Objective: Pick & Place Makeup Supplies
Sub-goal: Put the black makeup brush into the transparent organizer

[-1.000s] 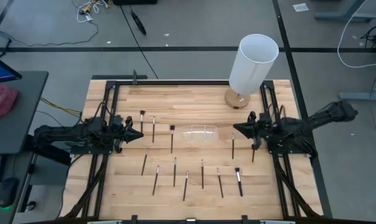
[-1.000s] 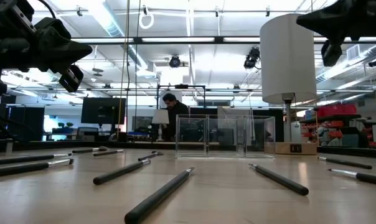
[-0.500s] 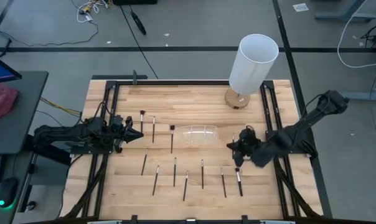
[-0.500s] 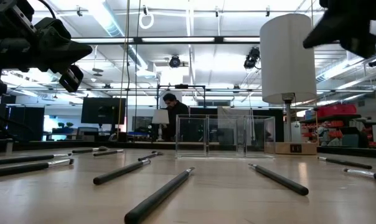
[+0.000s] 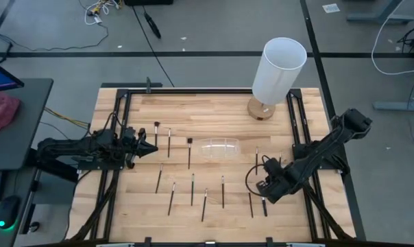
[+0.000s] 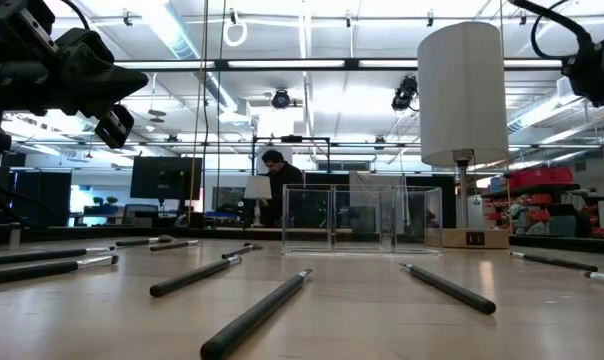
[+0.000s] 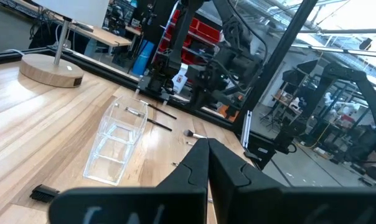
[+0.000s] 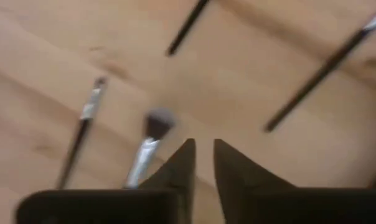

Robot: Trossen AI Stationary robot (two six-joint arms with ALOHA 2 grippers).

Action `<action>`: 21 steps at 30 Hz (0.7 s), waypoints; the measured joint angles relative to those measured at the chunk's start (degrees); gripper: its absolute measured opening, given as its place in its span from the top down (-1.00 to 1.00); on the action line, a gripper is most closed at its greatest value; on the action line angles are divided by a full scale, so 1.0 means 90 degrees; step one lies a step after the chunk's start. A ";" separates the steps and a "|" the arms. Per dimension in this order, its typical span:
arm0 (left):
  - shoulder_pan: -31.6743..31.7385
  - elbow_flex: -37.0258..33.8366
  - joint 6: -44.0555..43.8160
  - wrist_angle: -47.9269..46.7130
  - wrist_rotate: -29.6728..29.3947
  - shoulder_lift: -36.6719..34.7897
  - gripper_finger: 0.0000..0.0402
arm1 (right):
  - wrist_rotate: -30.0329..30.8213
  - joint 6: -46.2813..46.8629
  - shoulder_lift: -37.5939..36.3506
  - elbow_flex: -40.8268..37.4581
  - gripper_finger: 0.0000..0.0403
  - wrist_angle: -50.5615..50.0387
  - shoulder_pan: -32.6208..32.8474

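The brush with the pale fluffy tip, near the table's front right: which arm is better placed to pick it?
Right. The right gripper hovers directly above that brush; the left gripper waits far across the table.

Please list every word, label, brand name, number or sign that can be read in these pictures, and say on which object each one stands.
None can be read.
Small dark label on the lamp's wooden base: too small to read.
White tag on the frame beyond the clear holder: blurred.
Makeup brushes, white lamp shade, table: no print seen.
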 joint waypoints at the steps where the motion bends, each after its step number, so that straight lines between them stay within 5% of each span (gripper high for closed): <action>1: 0.0000 -0.0001 0.0000 0.0000 0.0000 0.0000 0.99 | -0.0001 0.0003 0.0000 0.0000 0.54 0.0167 0.0020; 6: 0.0000 0.0001 0.0000 0.0000 0.0000 0.0000 0.99 | 0.0211 -0.0225 0.0133 0.0002 0.07 0.1961 0.0135; 9: -0.0001 -0.0001 0.0000 0.0000 0.0000 0.0000 0.99 | 0.0248 -0.0305 0.0577 0.0026 -0.03 0.2935 0.0163; 15: 0.0000 0.0000 -0.0002 -0.0002 0.0000 0.0000 0.99 | 0.0244 -0.0414 0.1772 0.0885 0.07 0.2616 0.0183; 21: -0.0001 0.0000 -0.0001 -0.0002 -0.0033 0.0000 0.99 | 0.0249 -0.0306 0.2283 0.2037 0.28 0.0932 0.0213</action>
